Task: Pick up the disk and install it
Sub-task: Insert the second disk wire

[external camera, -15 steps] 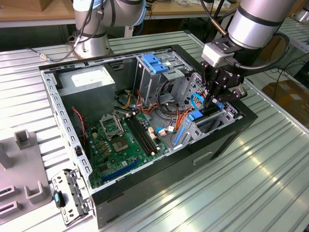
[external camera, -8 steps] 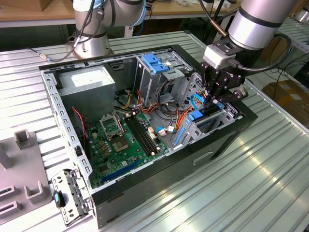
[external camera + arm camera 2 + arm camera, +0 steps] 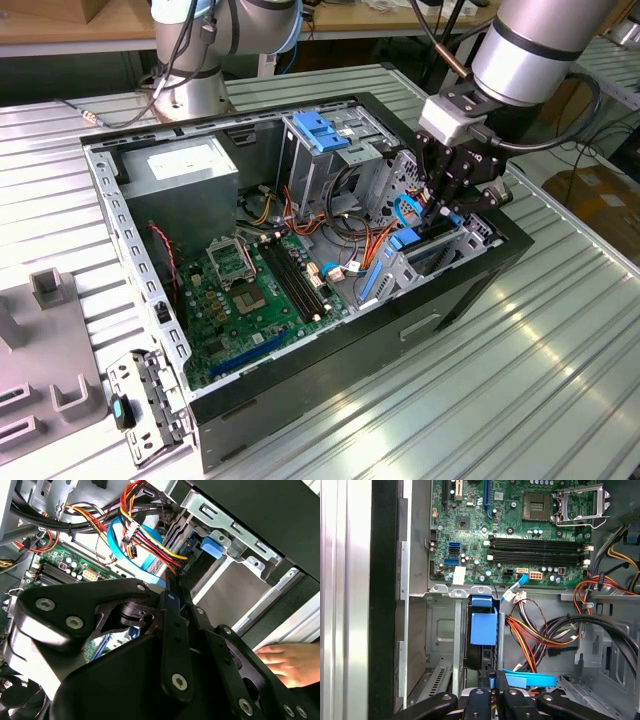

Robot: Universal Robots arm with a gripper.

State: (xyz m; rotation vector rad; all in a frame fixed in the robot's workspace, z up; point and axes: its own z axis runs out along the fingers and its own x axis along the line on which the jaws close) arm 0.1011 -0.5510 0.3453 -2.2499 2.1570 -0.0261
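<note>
The hand (image 3: pixel 452 205) is nearly closed, its fingers (image 3: pixel 490 696) pinching the blue-railed disk (image 3: pixel 483 625), which stands on edge in the drive bay (image 3: pixel 442 630) of the open computer case (image 3: pixel 330 370). Beside it lie the motherboard (image 3: pixel 520 530) and loose cables (image 3: pixel 540 635).

1. Computer case (image 3: pixel 300 395): black outer shell, bare grey metal inside.
2. Circuit board (image 3: pixel 250 300): green, with black memory slots and a dark blue slot.
3. Drive cage latch (image 3: pixel 318 130): light blue plastic on silver metal.
4. Cables (image 3: pixel 530 635): bundle of orange, yellow, red and black; one flat light blue ribbon.
5. Gripper (image 3: pixel 455 195): black, under a white block; arm silver-grey.
6. Disk (image 3: pixel 483 627): blue plastic tab showing, dark edge.
7. Table (image 3: pixel 560 380): ribbed silver metal.
8. Power supply (image 3: pixel 185 170): grey, white sticker.
</note>
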